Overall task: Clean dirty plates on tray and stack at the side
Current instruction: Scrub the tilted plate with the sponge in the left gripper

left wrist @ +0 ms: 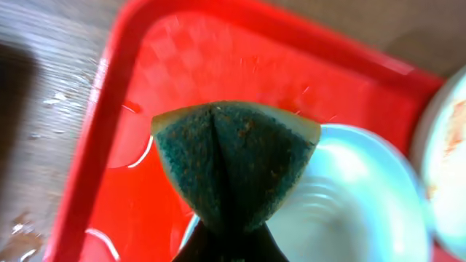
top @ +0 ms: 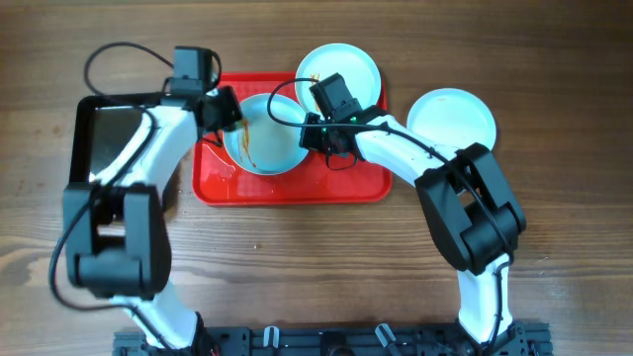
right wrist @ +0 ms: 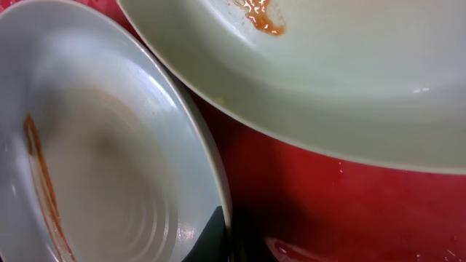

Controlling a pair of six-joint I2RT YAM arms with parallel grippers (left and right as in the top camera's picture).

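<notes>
Plates lie in three spots: a streaky plate in the middle of the red tray, one on its far right corner, one on the bench to the right. The left pincer squeezes a green sponge over the streaky plate's left edge. The right pincer is pinched tight on its right rim.

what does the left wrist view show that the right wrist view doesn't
Left wrist only: a folded green scouring sponge pinched in the left gripper, and bare wooden table beside the red rectangular plastic tray. Right wrist only: the long orange-brown sauce streak inside the nearer pale blue round plate, and a dark fingertip of the right gripper at that plate's rim. Both: the red tray, the nearer plate and a second pale plate next to it.
</notes>
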